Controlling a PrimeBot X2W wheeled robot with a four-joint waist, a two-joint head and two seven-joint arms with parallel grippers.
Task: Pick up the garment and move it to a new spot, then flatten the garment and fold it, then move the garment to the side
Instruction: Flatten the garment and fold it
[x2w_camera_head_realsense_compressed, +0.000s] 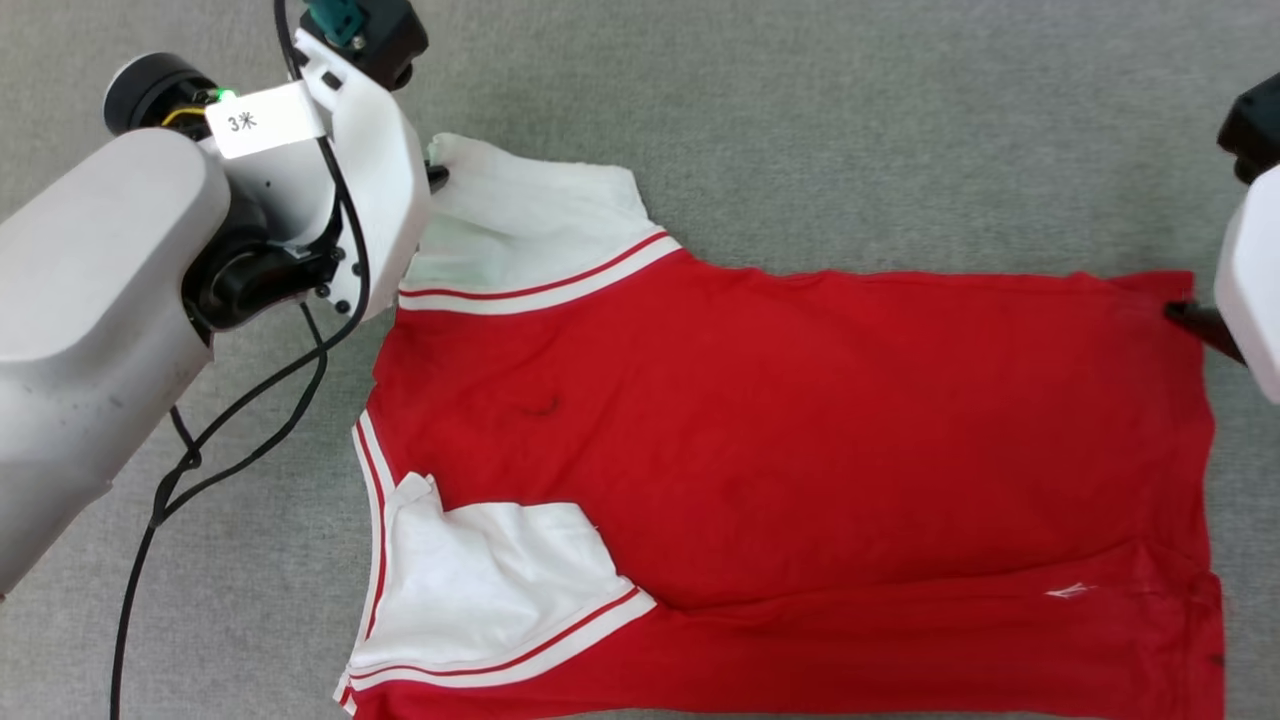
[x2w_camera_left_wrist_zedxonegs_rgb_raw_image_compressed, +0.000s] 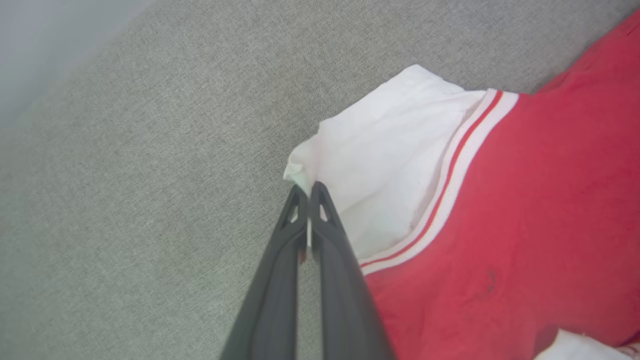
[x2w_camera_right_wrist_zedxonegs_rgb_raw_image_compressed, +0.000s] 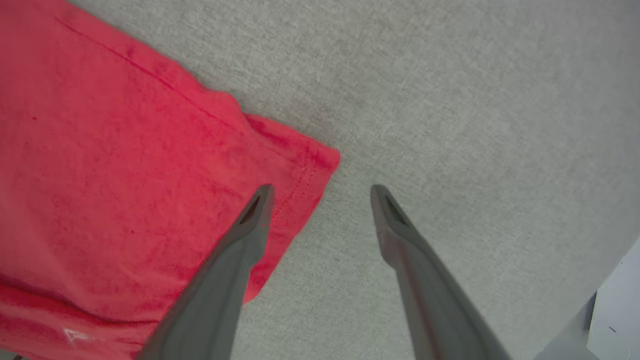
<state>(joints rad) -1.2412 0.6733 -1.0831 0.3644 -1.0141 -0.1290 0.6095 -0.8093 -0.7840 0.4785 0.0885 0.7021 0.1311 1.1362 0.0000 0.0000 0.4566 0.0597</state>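
At far left, my left gripper has its two dark fingers pressed together on the edge of the far white sleeve, with a sliver of white cloth showing between them. That sleeve belongs to the garment, a red short-sleeved T-shirt of soft cloth with white sleeves edged in thin stripes. It lies spread nearly flat on the grey woven surface, shoulders to my left and hem to my right.

I judge it light, limp and not slippery. It will sag and crease wherever it is unsupported, so corners and seamed edges are the places to pinch.

At far right, my right gripper stands wide apart and holds nothing, one finger over the red hem corner and the other over bare surface.

The head view gives me the whole layout, including the near sleeve lying in over the red body. The wrist views give me the pinch and the open gap up close, which the head view leaves mostly behind the pale arm housings.
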